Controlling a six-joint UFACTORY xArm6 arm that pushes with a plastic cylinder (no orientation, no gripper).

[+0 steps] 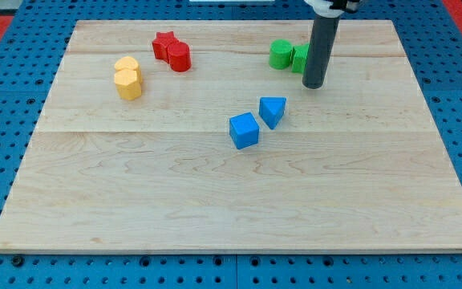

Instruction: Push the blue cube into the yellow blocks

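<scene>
My tip (314, 85) bare, holding nothing, upper right of centre beside green blocks (289, 56). Blue cube (244, 130) mid-frame; yellow blocks (127, 77) upper left. Risks: blue triangular block (273, 111) dragged along; off-centre push spins cube wide

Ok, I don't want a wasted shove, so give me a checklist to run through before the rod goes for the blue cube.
1. My tip is in view: ok, at the view's upper right, beside the green blocks.
2. Tip is behind the blue cube for a push toward the yellow blocks: not ok; it stands up and right of it.
3. Blue triangular block is out of the approach: not ok; it sits between tip and cube.
4. Path from cube to yellow blocks is free: ok, bare wooden board.
5. Red blocks are off that line: ok, nearer the view's top.
</scene>
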